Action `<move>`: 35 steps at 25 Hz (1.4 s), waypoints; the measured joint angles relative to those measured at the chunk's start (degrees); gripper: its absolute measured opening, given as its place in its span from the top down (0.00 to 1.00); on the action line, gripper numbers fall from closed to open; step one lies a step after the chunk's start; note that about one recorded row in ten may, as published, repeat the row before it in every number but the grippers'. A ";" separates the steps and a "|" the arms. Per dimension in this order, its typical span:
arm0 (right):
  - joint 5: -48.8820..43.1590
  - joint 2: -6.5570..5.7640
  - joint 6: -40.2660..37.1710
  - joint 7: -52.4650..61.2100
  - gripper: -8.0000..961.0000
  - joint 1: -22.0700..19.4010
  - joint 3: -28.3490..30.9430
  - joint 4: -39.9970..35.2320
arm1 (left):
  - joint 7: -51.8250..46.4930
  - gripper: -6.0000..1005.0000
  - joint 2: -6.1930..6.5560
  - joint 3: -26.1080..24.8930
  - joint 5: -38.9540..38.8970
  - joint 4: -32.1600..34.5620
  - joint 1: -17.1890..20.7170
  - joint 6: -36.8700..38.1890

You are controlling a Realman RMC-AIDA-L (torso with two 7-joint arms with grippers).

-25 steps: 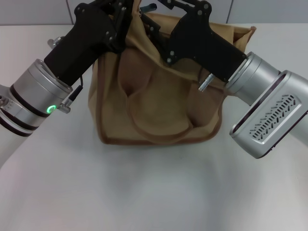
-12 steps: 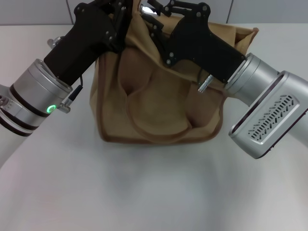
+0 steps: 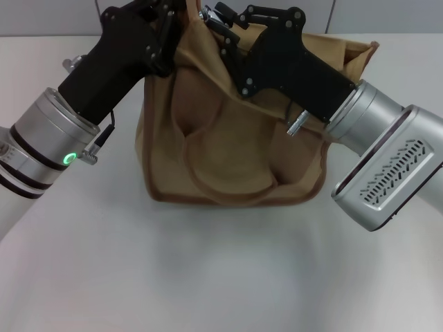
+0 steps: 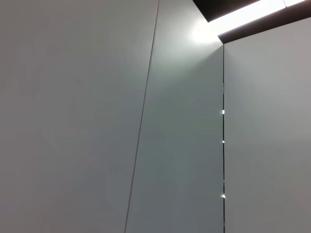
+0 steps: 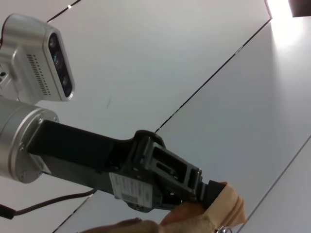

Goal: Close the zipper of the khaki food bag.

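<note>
Head view first: khaki food bag sits upright on the white bench, well back, its front face and one looped handle turned to the camera. Both arms reach over its top. The left tool comes in from the left and grips the raised corner of the top edge, most likely to hold the fabric taut so the slider can run. The right tool lies across the top panel from the right, its tip close beside the left one, with something bright and metallic at its tip that may be the zipper pull; I cannot tell whether it pinches that. The zipper line itself is hidden behind the black tool bodies and the folded cloth, which also block any check of how far it is closed.

Left wrist view: only pale wall panels and a ceiling light show; no bag, no fingers.

Right wrist view: the left tool appears farther off, pressed together on a bunched tan fold of the bag, lifting it. The left arm's wrist camera housing sits behind. The right tool's own fingers do not show.
</note>
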 joint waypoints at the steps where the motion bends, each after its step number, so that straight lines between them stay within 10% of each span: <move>1: 0.01 0.00 -0.09 0.00 0.88 -0.04 0.00 0.01 | 0.00 0.99 0.00 -0.13 -0.02 0.01 0.00 0.00; 35: -0.79 0.00 1.36 1.47 0.80 -0.46 1.17 -0.06 | -0.40 0.99 0.00 -0.50 -0.06 -0.03 -0.39 -0.02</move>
